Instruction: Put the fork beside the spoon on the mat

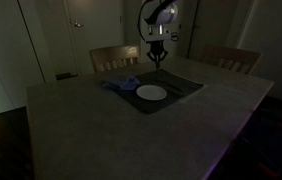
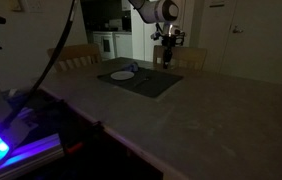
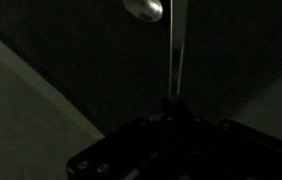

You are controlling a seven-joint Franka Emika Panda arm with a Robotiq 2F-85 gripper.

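Note:
The scene is very dark. My gripper (image 1: 157, 58) (image 2: 167, 50) hangs above the far edge of the dark mat (image 1: 181, 88) (image 2: 153, 84). In the wrist view the jaws (image 3: 176, 105) are shut on a thin metal handle, taken to be the fork (image 3: 174, 60). It runs away from the jaws to the frame's top, and its tines are out of view. A shiny spoon bowl (image 3: 143, 8) shows just beside the handle's far end, over the mat (image 3: 71, 50). I cannot tell whether the fork touches the mat.
A white plate (image 1: 151, 92) (image 2: 122, 74) and a bluish cloth (image 1: 119, 84) lie on the mat. The mat sits on a pale table (image 1: 91, 130) (image 2: 201, 120). Wooden chairs (image 1: 114, 57) (image 1: 231, 60) stand behind the table's far edge.

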